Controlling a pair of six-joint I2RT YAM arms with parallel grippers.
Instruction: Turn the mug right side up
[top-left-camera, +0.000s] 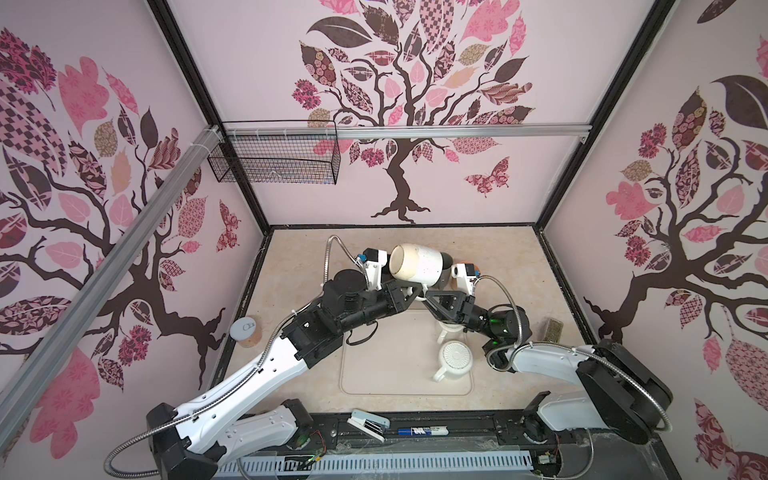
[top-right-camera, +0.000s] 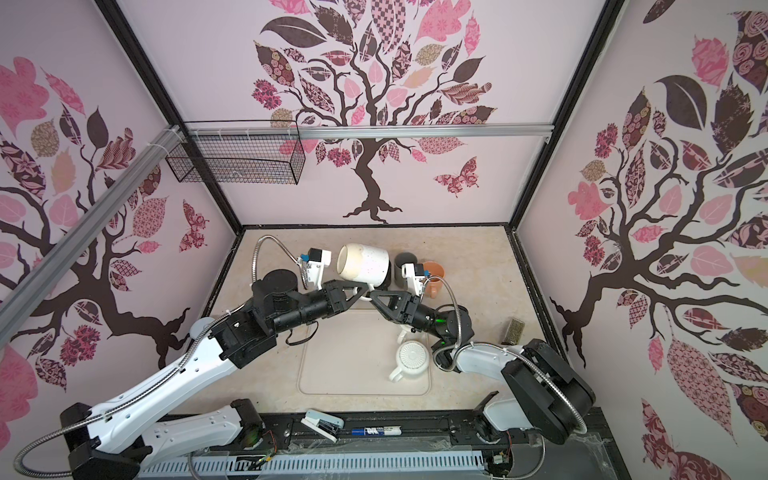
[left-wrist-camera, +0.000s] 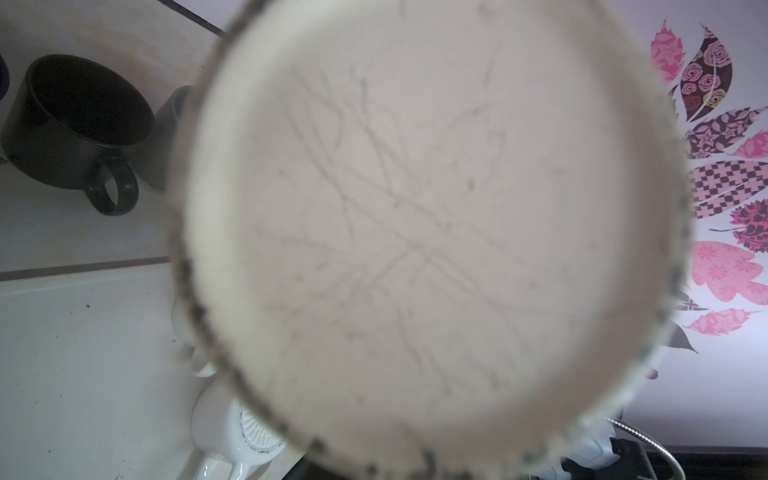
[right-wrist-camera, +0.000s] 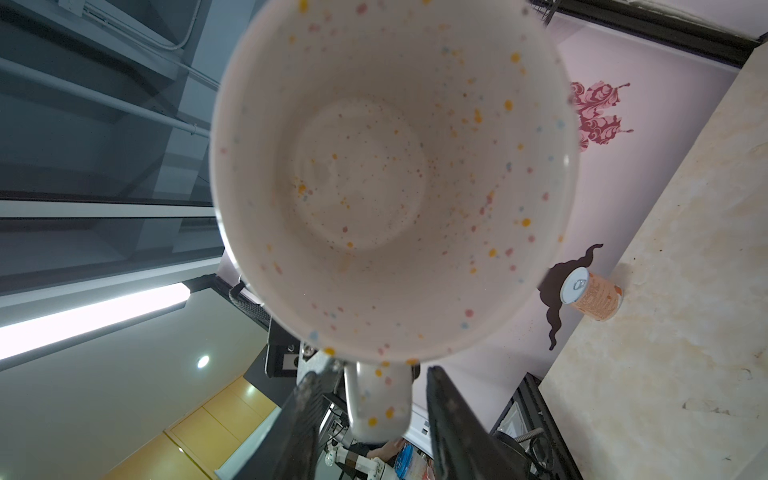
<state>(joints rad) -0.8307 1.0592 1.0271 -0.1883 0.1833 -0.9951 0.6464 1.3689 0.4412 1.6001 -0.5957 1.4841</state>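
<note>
Table (top-left-camera: 299, 266) first: it lies well below the load, so a drop = hard landing, chip or crack likely

Speckled mug (top-left-camera: 417, 262) hangs in the air over the far-middle of the table. It lies on its side, base twd the left arm, mouth twd the right arm, handle down btw the two claws. It looks heavy & its bulk sits above the grip, so a weak pinch could let it swing round the handle

On the table near it stand a black mug (left-wrist-camera: 79, 120), a grey mug (top-right-camera: 405, 270) & an orange mug (top-right-camera: 434, 276). Nearer the arms' bases sits an upturned white mug (top-left-camera: 455, 359). A slip or a low swing could knock any of these over

Left gripper (top-left-camera: 409, 293) is clenched on the handle & seems to carry the whole wt. Right gripper (right-wrist-camera: 377, 372) straddles the same handle w/ a gap on one side, so no pinch yet. If left lets go before right bites, the mug falls. If both squeeze & twist diff ways, the handle gets levered or the fingers jam, since there's little room

Handle (right-wrist-camera: 378, 399) is narrow, glazed & rounded, prob slippery; an off-centre bite could let the mug roll mouth-down
</note>
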